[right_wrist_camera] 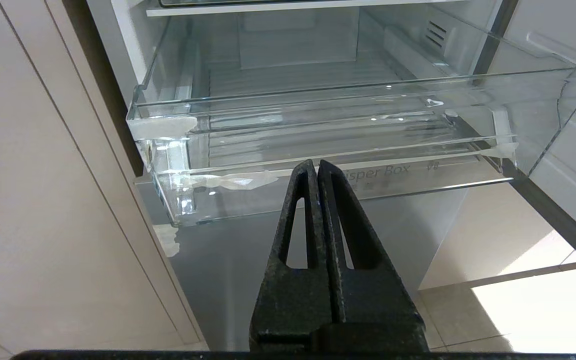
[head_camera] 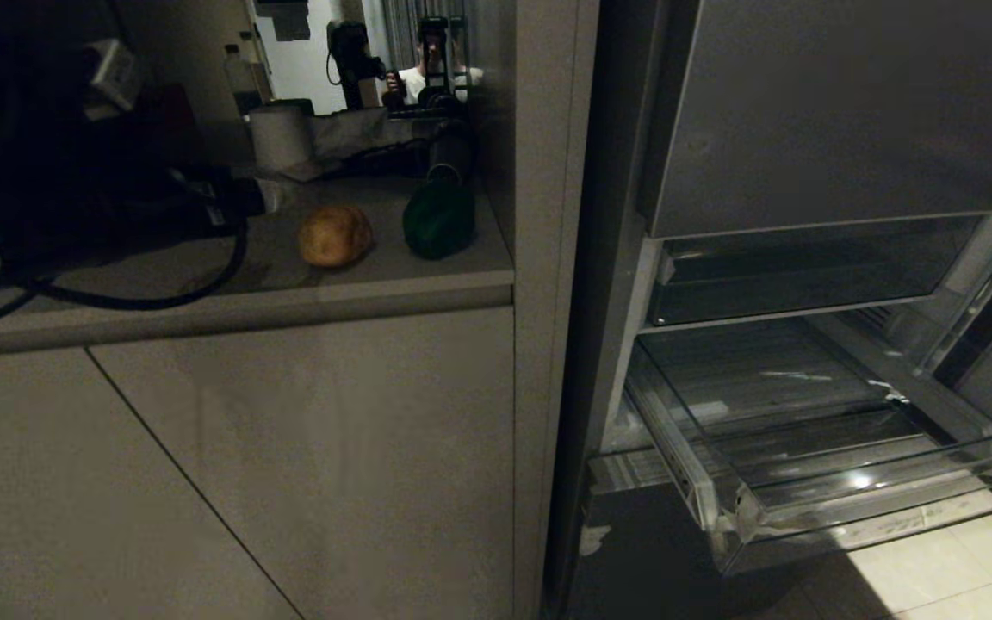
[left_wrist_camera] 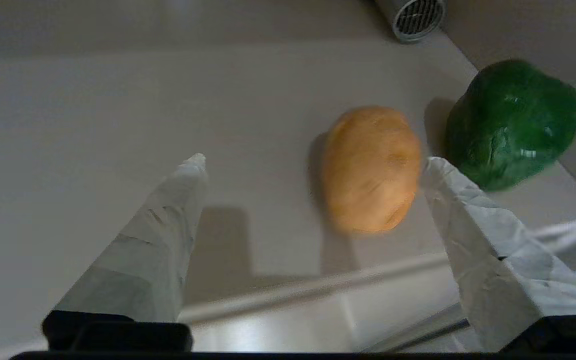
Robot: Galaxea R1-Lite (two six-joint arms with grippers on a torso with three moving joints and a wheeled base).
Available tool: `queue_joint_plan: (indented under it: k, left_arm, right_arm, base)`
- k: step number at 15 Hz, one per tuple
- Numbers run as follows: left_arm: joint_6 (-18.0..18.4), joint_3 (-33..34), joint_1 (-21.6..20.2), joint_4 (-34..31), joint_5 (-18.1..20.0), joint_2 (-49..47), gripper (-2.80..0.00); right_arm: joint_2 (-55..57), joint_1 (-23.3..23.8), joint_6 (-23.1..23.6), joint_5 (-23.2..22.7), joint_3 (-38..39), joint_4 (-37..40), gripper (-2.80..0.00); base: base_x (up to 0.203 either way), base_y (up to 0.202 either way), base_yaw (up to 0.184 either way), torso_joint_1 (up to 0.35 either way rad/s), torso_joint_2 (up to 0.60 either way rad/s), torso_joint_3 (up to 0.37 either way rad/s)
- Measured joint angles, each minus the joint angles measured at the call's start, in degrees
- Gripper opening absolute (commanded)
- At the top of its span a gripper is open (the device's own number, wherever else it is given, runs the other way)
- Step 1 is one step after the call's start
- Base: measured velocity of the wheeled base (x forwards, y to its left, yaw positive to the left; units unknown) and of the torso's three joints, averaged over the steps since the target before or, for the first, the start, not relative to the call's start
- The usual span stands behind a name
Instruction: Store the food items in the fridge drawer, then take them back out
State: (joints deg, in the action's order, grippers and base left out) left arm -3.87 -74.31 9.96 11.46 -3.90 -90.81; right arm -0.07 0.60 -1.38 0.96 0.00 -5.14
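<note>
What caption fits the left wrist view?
Open left gripper above the counter, nearing the potato beside the green pepper.

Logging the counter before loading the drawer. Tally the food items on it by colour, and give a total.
Tan-brown: 1, the potato
Dark green: 1, the bell pepper
Total: 2, both on the countertop; none in the fridge drawer.

Fridge drawer (right_wrist_camera: 348, 95) was clear glossy plastic; bell pepper (left_wrist_camera: 513, 120) glossy; potato (left_wrist_camera: 370, 170) matt, rough; counter (left_wrist_camera: 118, 100) smooth.
</note>
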Motion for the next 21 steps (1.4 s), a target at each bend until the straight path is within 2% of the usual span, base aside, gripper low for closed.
queue_joint_plan:
  k: [2, 4, 12, 21]
  left_arm:
    - [0.13, -0.77, 1.19, 5.96, -2.77, -3.08, 0.0]
    - [0.13, -1.01, 2.1, 10.55, -3.89, -5.32, 0.0]
    - [-0.17, -1.76, 4.03, 11.19, -3.82, -8.75, 0.0]
    - [-0.89, -0.49, 4.17, 11.14, -3.62, -9.66, 0.0]
  right_arm:
    - [0.0, 0.0, -0.02, -0.02, 0.0, 0.02, -2.8]
    - [0.0, 0.0, -0.05, 0.0, 0.0, -0.02, -2.8]
    - [0.0, 0.0, -0.02, -0.02, 0.0, 0.0, -2.8]
    - [0.0, 0.02, -0.03, 0.0, 0.0, 0.01, -2.8]
  base:
    - [0.0, 0.0, 0.0, 0.0, 0.0, 0.0]
    - [0.0, 0.0, 0.0, 0.0, 0.0, 0.0]
    - [0.0, 0.0, 0.0, 0.0, 0.0, 0.0]
    - [0.0, 0.0, 0.0, 0.0, 0.0, 0.0]
